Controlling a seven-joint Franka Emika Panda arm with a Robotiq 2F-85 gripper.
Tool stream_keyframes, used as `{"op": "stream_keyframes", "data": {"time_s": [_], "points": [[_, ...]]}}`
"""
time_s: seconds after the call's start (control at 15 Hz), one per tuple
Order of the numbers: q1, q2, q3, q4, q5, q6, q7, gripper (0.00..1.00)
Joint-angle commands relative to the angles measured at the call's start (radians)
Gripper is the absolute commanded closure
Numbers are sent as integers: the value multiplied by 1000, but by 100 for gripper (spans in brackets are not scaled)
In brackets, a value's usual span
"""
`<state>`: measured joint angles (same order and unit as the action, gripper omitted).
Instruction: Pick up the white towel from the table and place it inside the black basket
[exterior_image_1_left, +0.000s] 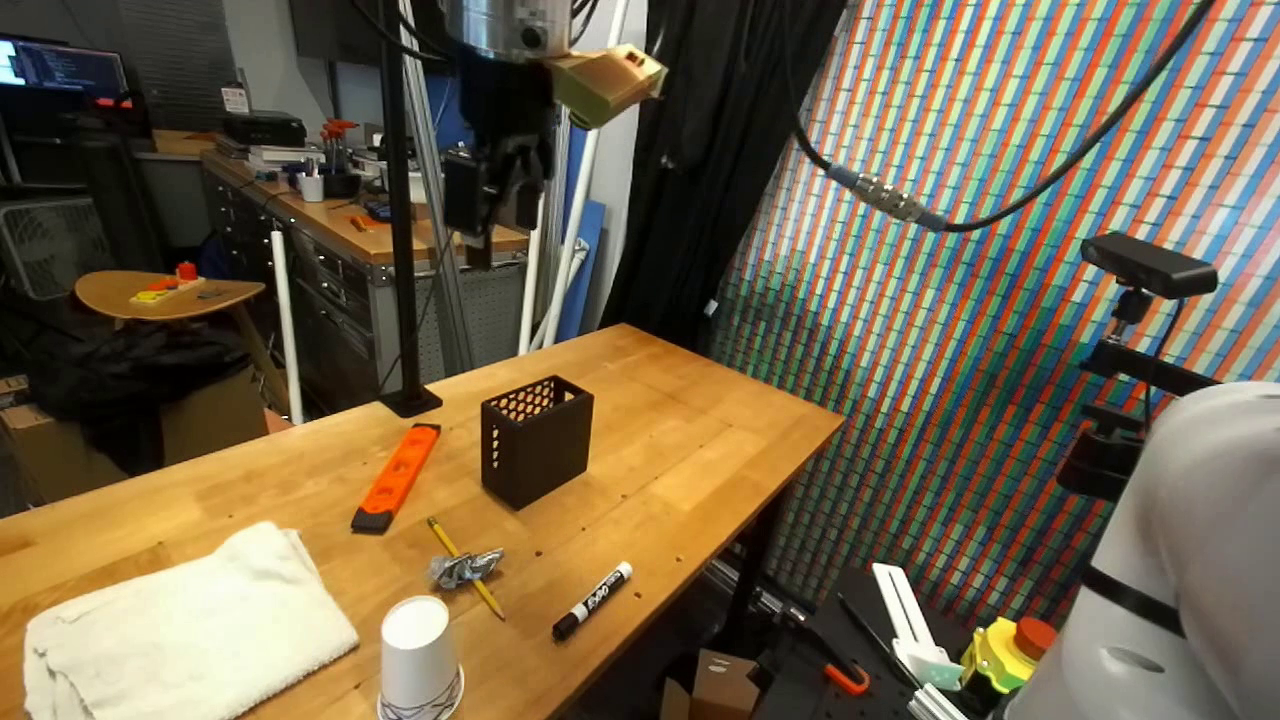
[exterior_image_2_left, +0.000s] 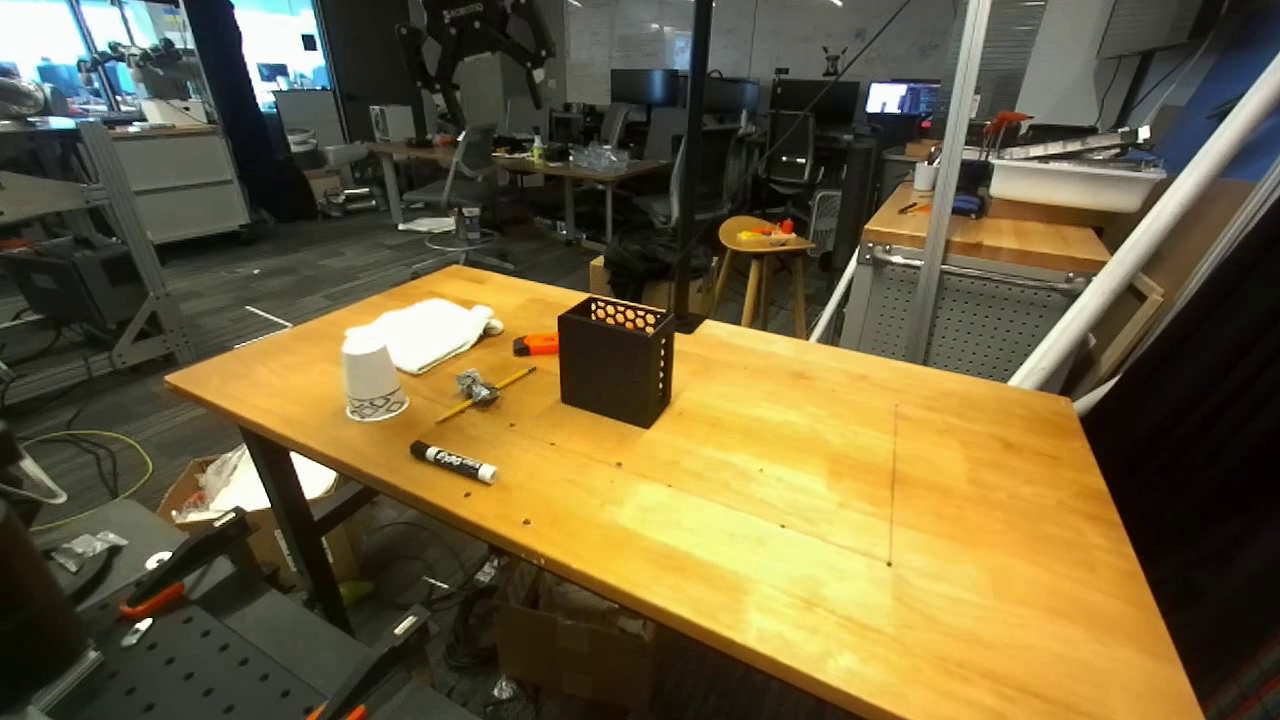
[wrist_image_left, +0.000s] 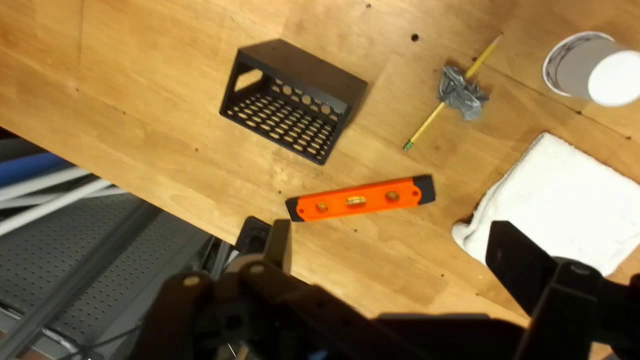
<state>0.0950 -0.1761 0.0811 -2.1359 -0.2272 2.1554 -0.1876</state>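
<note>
The black two-fingered gripper (exterior_image_2_left: 497, 112) is held well above the light-wood butcher-block table (exterior_image_2_left: 850, 480), its jaws spread wide apart. Below them, the soft off-white cloth towel (wrist_image_left: 565, 200) is laid on the table, partly hidden in the wrist view by the jaw at picture right. Ahead of the jaws there, the black boxy basket (wrist_image_left: 305, 72) with perforated mesh is seen beyond a flat orange-and-black level (wrist_image_left: 375, 197).
</note>
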Motion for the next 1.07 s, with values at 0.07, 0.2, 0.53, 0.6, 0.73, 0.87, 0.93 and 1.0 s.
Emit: {"op": "stream_keyframes", "data": {"time_s": [0.07, 0.2, 0.53, 0.6, 0.73, 0.87, 0.93, 1.0], "points": [[40, 116, 37, 101, 61, 87, -1, 0], [59, 158, 59, 111, 75, 130, 2, 0], [102, 261, 111, 134, 49, 233, 13, 0], [112, 292, 121, 144, 41, 258, 10, 0], [130, 347, 135, 172, 18, 283, 5, 0], [149, 410, 140, 210, -11, 302, 9, 0], [159, 442, 142, 233, -21, 306, 8, 0], [173, 485, 139, 260, -47, 315, 19, 0]]}}
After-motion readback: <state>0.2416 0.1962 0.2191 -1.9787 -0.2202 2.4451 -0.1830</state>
